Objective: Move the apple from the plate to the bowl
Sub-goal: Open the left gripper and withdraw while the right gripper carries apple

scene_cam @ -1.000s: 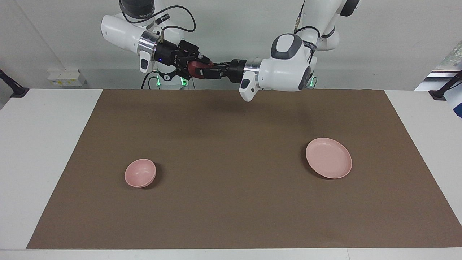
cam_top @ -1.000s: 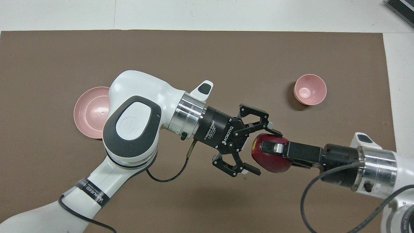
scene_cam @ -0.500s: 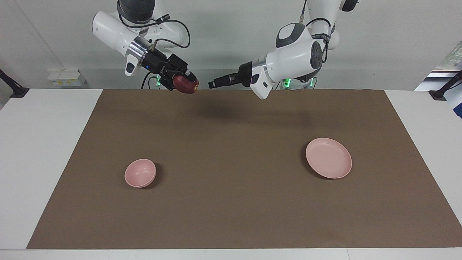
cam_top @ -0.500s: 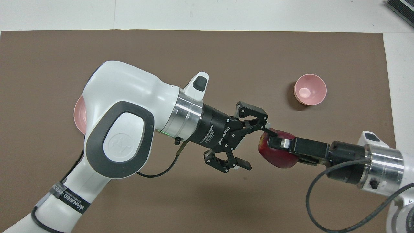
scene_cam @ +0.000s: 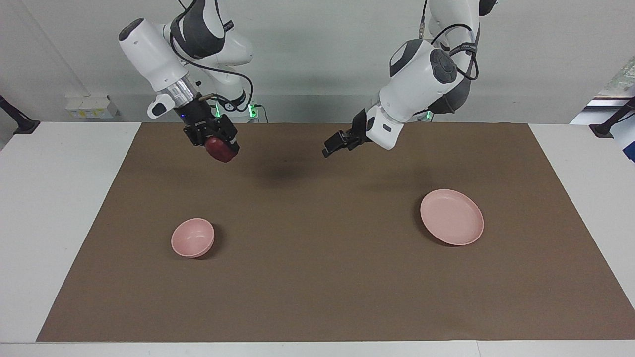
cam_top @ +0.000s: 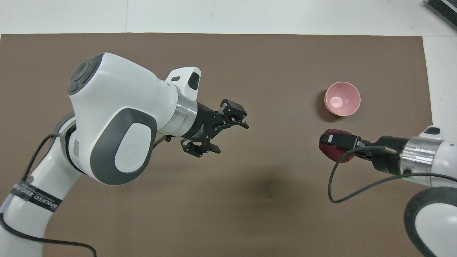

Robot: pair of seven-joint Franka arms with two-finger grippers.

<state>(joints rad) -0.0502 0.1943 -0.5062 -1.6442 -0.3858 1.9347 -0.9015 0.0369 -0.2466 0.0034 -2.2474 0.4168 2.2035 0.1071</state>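
My right gripper [scene_cam: 221, 147] is shut on the dark-red apple [scene_cam: 221, 149] and holds it in the air over the bare brown mat, toward the right arm's end. In the overhead view the apple [cam_top: 331, 152] in the right gripper [cam_top: 330, 142] shows just short of the small deep pink bowl [cam_top: 342, 99]. The bowl [scene_cam: 192, 238] stands empty on the mat. My left gripper [scene_cam: 329, 148] is open and empty over the middle of the mat, also in the overhead view [cam_top: 230, 138]. The flat pink plate [scene_cam: 451, 216] lies empty toward the left arm's end; the left arm hides it in the overhead view.
A brown mat [scene_cam: 317, 277] covers most of the white table [scene_cam: 59, 208]. A dark object [cam_top: 442, 9] lies at the table's corner farthest from the robots, at the right arm's end.
The left gripper drew back from the apple toward its own end. The right gripper carried the apple away toward the right arm's end, lower and closer to the bowl.
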